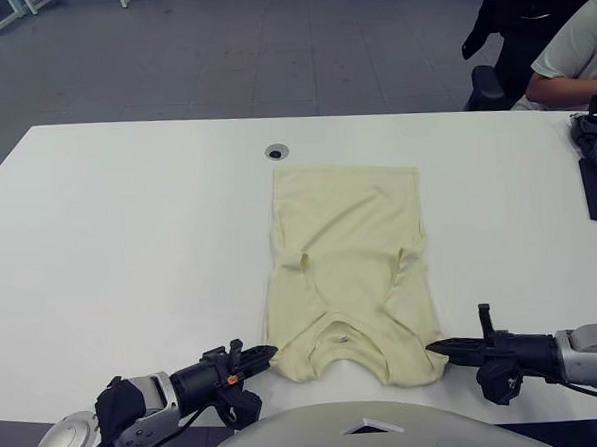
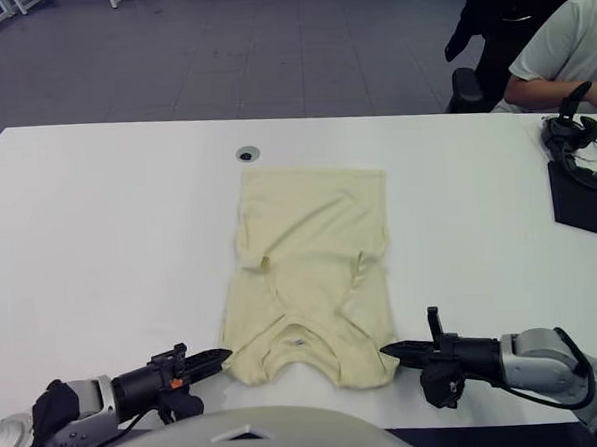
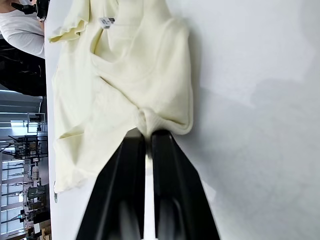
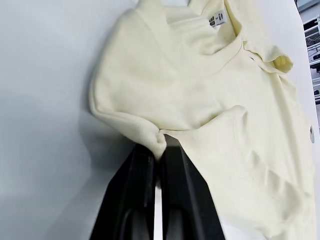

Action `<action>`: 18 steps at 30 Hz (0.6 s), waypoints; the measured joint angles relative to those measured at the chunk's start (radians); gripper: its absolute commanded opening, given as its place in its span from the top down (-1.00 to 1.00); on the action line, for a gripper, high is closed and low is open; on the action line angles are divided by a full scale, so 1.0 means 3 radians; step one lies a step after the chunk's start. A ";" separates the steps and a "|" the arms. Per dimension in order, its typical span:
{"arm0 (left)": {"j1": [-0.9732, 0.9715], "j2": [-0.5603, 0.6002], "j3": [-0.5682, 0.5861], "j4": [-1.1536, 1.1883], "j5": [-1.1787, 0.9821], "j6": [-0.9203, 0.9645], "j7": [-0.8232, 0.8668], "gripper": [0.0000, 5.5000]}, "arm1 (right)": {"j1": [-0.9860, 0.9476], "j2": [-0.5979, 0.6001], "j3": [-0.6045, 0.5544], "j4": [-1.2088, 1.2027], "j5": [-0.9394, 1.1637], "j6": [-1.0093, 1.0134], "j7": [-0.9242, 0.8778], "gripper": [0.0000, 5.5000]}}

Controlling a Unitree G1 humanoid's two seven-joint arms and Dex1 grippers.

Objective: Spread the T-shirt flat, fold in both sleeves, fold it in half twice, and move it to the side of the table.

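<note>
A pale yellow T-shirt (image 1: 349, 266) lies on the white table (image 1: 119, 243) with both sleeves folded in, collar toward me and hem at the far end. My left gripper (image 1: 264, 356) is at the near left shoulder corner, shut on a pinch of the cloth (image 3: 150, 121). At the near right shoulder corner my right gripper (image 1: 434, 348) is likewise shut on the fabric (image 4: 156, 141). The neck label (image 4: 217, 19) shows inside the collar.
A round cable hole (image 1: 276, 152) sits in the table just beyond the hem. Black gear (image 2: 576, 174) lies at the far right edge, where a seated person (image 1: 575, 54) is. Bare tabletop stretches to the left of the shirt.
</note>
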 measured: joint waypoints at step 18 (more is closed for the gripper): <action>0.1962 0.0140 0.2533 -0.1407 -0.3711 0.1240 -0.2284 1.00 | 0.0880 -0.0284 -0.1666 -0.1500 0.3659 0.2851 0.1984 1.00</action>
